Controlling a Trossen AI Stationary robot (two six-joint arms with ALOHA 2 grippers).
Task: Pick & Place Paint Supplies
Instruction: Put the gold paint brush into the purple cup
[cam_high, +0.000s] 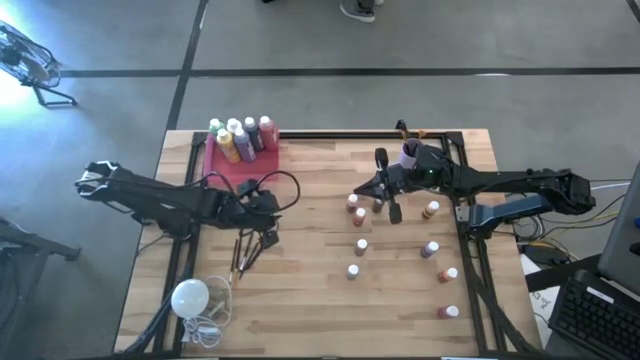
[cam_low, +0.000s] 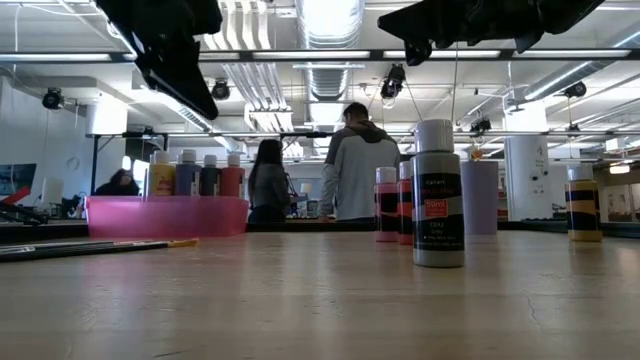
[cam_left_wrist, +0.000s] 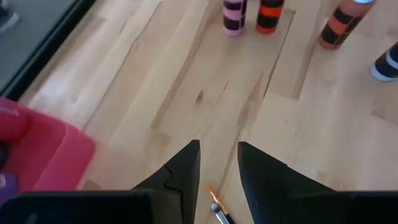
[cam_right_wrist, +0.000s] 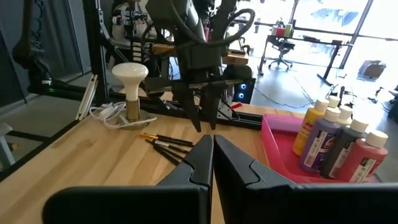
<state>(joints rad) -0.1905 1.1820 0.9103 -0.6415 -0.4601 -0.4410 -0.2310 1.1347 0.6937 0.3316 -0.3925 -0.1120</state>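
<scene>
Several thin dark paintbrushes (cam_high: 241, 255) lie flat on the wooden table, also in the right wrist view (cam_right_wrist: 165, 144). My left gripper (cam_high: 267, 238) hangs above their far ends, slanting down, open with a narrow gap (cam_left_wrist: 217, 165); one brush tip (cam_left_wrist: 214, 204) shows on the table below that gap. Small white-capped paint bottles (cam_high: 361, 246) stand scattered over the right half. Larger bottles (cam_high: 240, 137) stand in a pink tray (cam_high: 243, 170) at the far left. My right gripper (cam_right_wrist: 211, 149) is shut and empty, pointing about level toward the table's left, above the bottles near the table's middle (cam_high: 356, 192).
A white round bulb (cam_high: 190, 296) with its coiled cord sits at the near left corner. A purple cup (cam_high: 409, 153) stands by the right arm at the far edge. In the low view a grey bottle (cam_low: 438, 195) stands close. People stand in the room behind.
</scene>
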